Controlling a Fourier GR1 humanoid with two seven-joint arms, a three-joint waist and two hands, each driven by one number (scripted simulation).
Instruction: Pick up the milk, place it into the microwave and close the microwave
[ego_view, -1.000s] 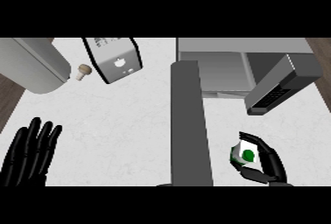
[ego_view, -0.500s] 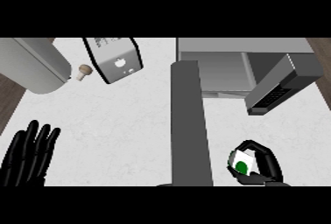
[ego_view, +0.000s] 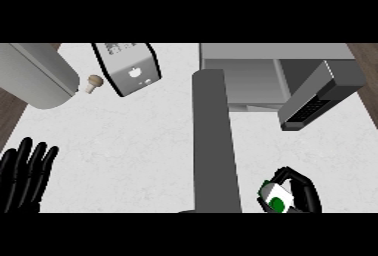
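White, faintly marbled table (ego_view: 140, 145) filled the view, with dark wood floor showing at its left and right edges. At the lower right, the right robot hand (ego_view: 301, 192) was curled round the milk (ego_view: 277, 197), its black fingers arching over the top and far side of the carton. Compared with half a second before, that hand and the carton sat slightly lower and closer to the bottom edge; a second before, they were higher up and further right. The milk showed as a small white carton with a round green mark on the face turned upward, and it sat just right of the long dark grey microwave door (ego_view: 216, 145), which stood open and ran from the table's middle down to the lower edge. Beyond the door, at the upper right, the microwave (ego_view: 251, 75) showed its pale grey open cavity, with a dark panel of buttons (ego_view: 314, 102) at its right. At the lower left the left robot hand (ego_view: 26, 175) rested open, fingers straight and pointing up, slightly further left than before. Far from both hands, at the upper left, stood a large grey cylinder (ego_view: 33, 75), a small beige knob-shaped thing (ego_view: 93, 82) and a tilted grey box (ego_view: 129, 67)
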